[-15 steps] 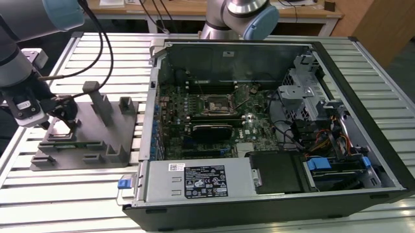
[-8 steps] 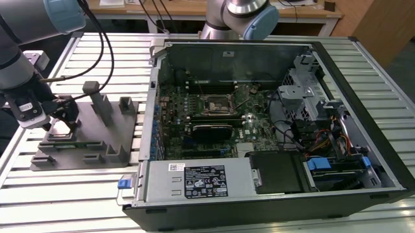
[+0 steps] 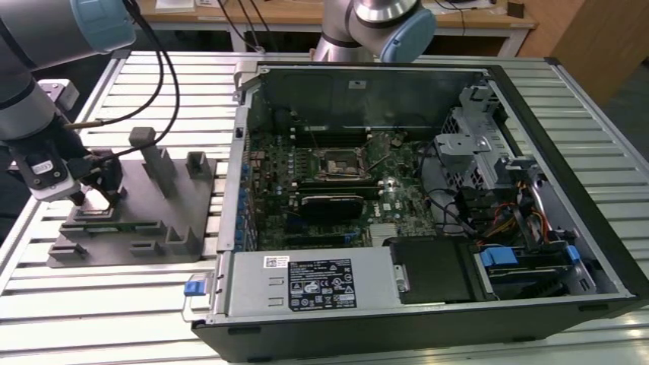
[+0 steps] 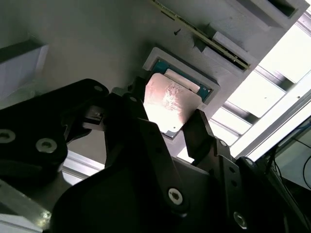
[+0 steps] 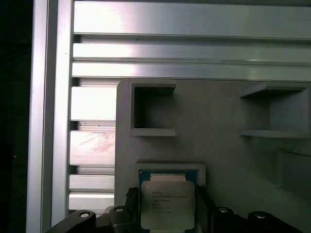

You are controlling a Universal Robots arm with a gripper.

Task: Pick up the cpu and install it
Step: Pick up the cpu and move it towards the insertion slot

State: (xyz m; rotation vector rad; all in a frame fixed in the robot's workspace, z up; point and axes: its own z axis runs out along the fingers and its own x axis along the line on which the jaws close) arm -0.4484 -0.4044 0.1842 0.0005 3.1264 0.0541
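The cpu [image 4: 170,102] is btw the claw's [image 4: 167,108] open fingers [image 4: 200,130], not yet held, still in its pocket in the grey fixture [image 5: 218,145]. Judged light, stiff, thin. Metal lid prob. slippery, underside fragile, so edges only are to be gripped, w/ modest force.

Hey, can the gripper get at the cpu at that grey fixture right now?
Probably yes. The gripper is down right at the cpu by the pocket of the grey fixture, and nothing visible lies between them.
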